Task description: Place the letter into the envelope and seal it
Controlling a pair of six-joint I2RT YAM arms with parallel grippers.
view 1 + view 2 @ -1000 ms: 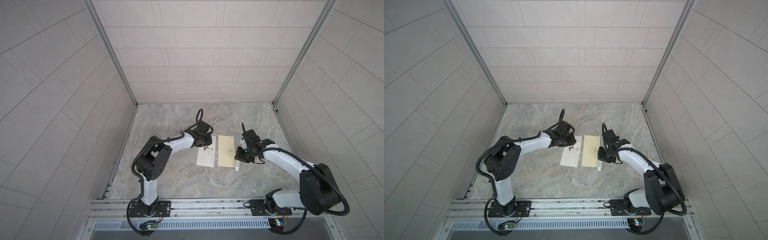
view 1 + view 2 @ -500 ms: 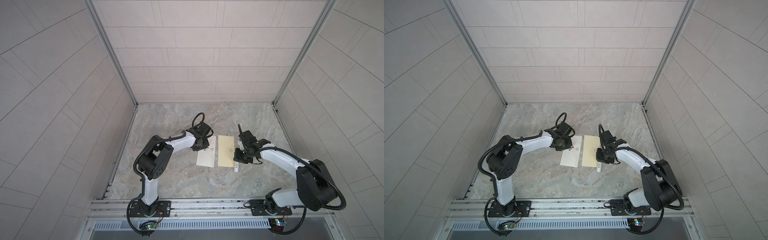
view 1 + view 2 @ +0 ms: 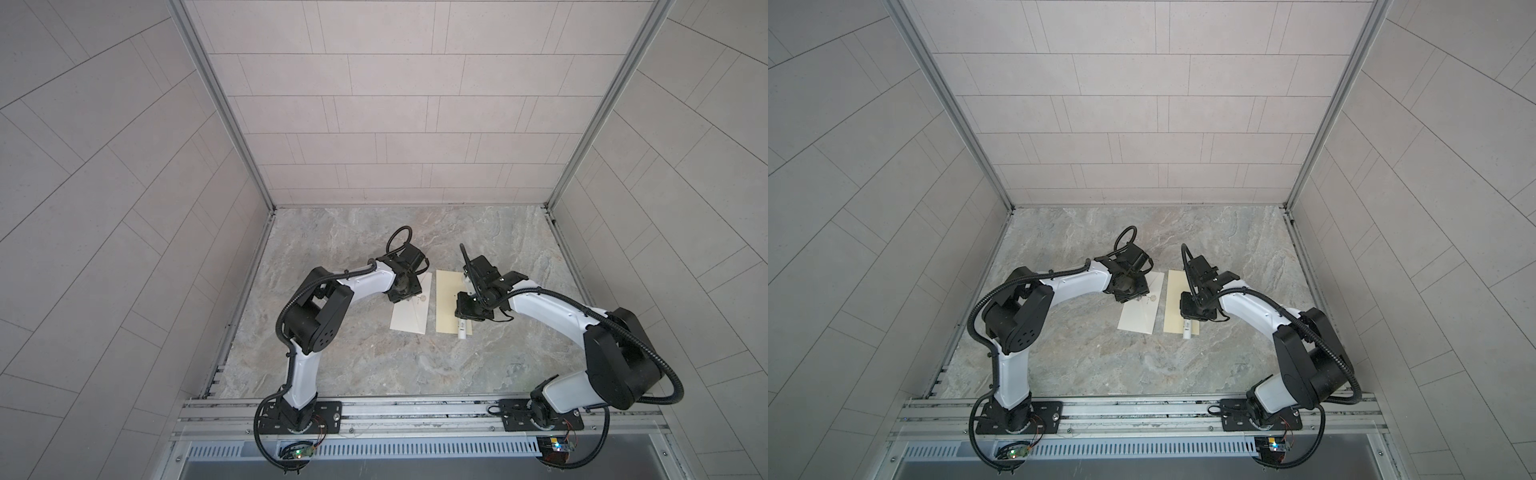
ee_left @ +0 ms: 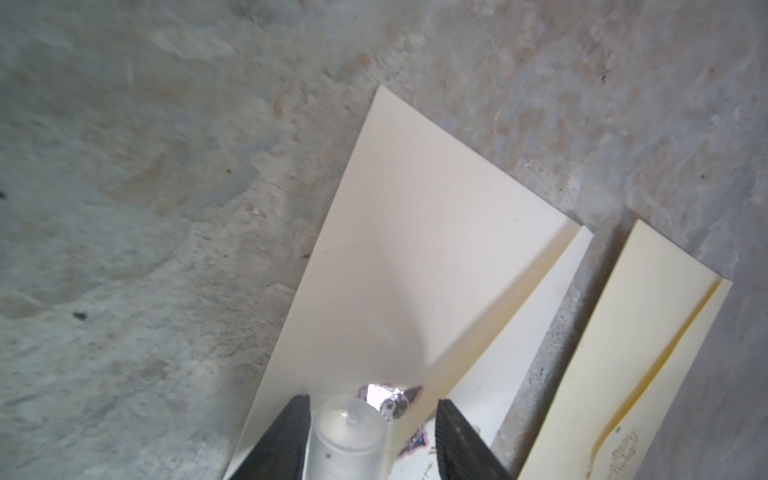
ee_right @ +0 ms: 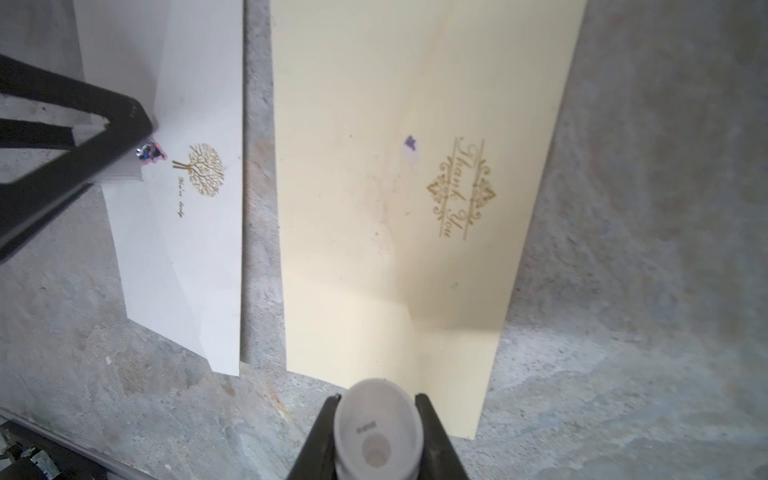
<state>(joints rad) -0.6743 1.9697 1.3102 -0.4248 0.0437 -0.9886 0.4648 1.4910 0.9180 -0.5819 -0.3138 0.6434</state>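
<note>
**On the marble top (image 3: 374,365), letter (image 5: 374,257) lies beside envelope (image 5: 195,257)**

I see their long edges close, a strip of stone between. Left gripper (image 4: 370,405): jaws apart, clear cap (image 4: 347,436) against one finger only. Right gripper (image 5: 376,399) clamps a white tube (image 5: 376,436).

Table (image 3: 374,365) lies open all round; narrow strip between envelope (image 3: 409,319) and letter (image 3: 445,299); glue stick (image 3: 462,332) overhangs letter.
</note>
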